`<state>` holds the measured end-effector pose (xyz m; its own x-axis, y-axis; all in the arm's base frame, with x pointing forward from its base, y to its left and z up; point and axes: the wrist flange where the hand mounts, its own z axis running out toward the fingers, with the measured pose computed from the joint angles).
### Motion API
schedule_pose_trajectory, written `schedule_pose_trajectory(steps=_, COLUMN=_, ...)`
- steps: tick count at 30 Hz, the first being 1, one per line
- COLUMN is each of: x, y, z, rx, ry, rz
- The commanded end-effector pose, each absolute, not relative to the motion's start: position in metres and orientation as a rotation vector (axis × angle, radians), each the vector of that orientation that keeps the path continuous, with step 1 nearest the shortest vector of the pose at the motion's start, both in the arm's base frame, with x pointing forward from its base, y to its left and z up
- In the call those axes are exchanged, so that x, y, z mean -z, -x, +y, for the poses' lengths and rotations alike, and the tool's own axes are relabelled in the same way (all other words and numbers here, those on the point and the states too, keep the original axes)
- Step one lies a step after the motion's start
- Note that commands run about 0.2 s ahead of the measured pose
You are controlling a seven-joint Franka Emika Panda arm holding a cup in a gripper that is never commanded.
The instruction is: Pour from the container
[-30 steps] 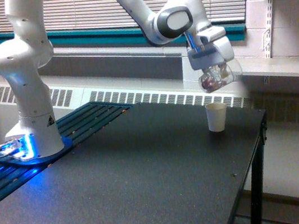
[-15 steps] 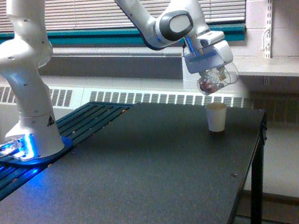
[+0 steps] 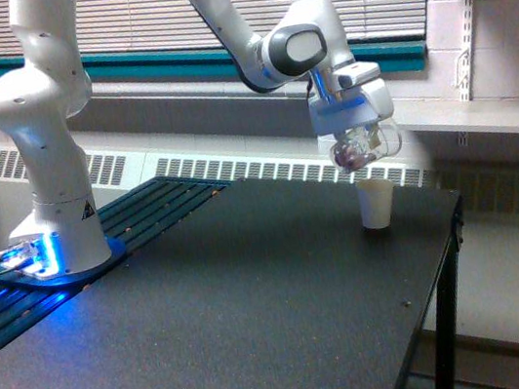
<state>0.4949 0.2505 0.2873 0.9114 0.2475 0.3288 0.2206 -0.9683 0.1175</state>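
Observation:
In the exterior view, the container [image 3: 363, 147] is a small clear plastic cup with reddish-brown and pale bits showing through its walls. My gripper [image 3: 357, 136] is shut on it and holds it tilted in the air. Its low end hangs just above a small white paper cup [image 3: 376, 204], which stands upright on the black table [image 3: 213, 340] near the far right corner. Container and paper cup do not touch. The fingertips are mostly hidden behind the container.
The arm's white base [image 3: 59, 226] stands at the exterior view's left on a blue-lit mount. The table's right edge [image 3: 440, 274] drops off just beyond the paper cup. A radiator grille [image 3: 265, 169] and a window sill run behind the table.
The gripper has stayed almost in place near the paper cup and turned the container further over.

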Motion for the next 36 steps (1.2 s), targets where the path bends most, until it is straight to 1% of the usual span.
schedule_pose_trajectory(steps=1, x=-0.281, y=-0.491, z=0.242, rx=-0.502, ry=-2.971, rz=0.378)
schedule_pose_trajectory(steps=27, x=-0.252, y=-0.475, z=0.257, rx=-0.367, ry=-2.875, rz=0.512)
schedule_pose_trajectory(steps=36, x=-0.255, y=-0.479, z=0.262, rx=-0.377, ry=-2.856, rz=0.531)
